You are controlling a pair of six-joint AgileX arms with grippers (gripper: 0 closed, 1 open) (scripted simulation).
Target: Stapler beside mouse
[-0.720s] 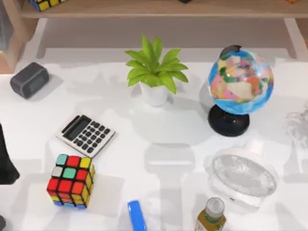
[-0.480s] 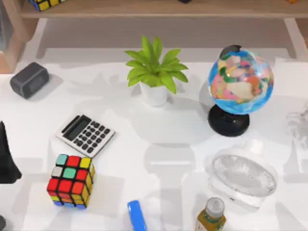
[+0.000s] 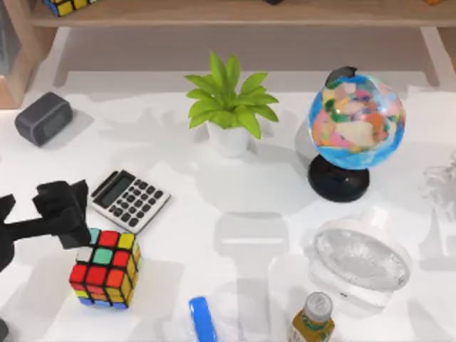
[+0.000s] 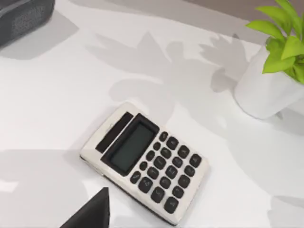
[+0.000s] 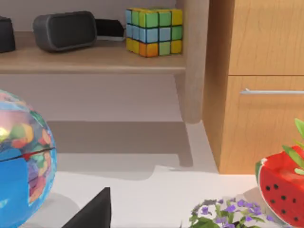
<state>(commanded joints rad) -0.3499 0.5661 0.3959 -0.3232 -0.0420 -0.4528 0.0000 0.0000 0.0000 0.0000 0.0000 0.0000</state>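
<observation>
The stapler (image 3: pixel 202 319) is a small bright blue bar lying at the table's front edge, right of the colourful puzzle cube (image 3: pixel 105 268). The mouse is out of view. My left gripper (image 3: pixel 78 212) hovers open over the left side of the table, between the calculator (image 3: pixel 127 200) and the cube and well left of the stapler, with nothing in it. One of its dark fingers (image 4: pixel 92 213) shows near the calculator (image 4: pixel 146 161) in the left wrist view. A dark part of my right gripper (image 5: pixel 92 211) shows in the right wrist view, parked and facing a shelf.
A potted plant (image 3: pixel 229 107) and a globe (image 3: pixel 355 125) stand at the back. A dark grey box (image 3: pixel 43 117) sits far left. A clear round dish (image 3: pixel 362 260) and a bottle (image 3: pixel 313 319) crowd the front right, close to the stapler.
My left arm has swung in from the left edge, and its gripper now hangs beside the calculator and the cube. The stapler and the other objects have not moved.
</observation>
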